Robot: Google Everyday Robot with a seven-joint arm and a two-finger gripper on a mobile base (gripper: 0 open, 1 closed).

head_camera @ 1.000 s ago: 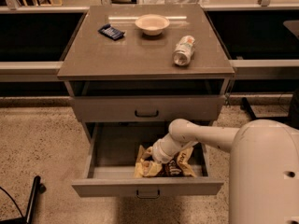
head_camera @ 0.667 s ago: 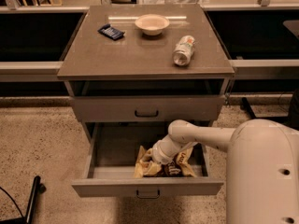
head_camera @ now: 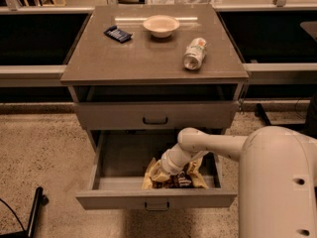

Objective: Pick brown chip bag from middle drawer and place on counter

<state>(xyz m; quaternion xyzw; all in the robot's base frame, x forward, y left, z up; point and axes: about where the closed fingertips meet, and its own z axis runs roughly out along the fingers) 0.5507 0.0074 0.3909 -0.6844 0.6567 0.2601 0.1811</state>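
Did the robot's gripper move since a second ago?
No. The gripper sits in the same spot at the brown chip bag inside the open middle drawer, no nearer its front.

Speckled beige floor (head_camera: 44,148), dark side shelving (head_camera: 29,38)

Cream gripper (head_camera: 160,171) at yellow-ended brown chip bag (head_camera: 179,181)

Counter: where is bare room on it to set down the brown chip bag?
The counter is bare along its front strip, in front of the blue packet, the bowl and the can, widest at front left. The back is crowded. The gripper is down in the middle drawer, at the brown chip bag.
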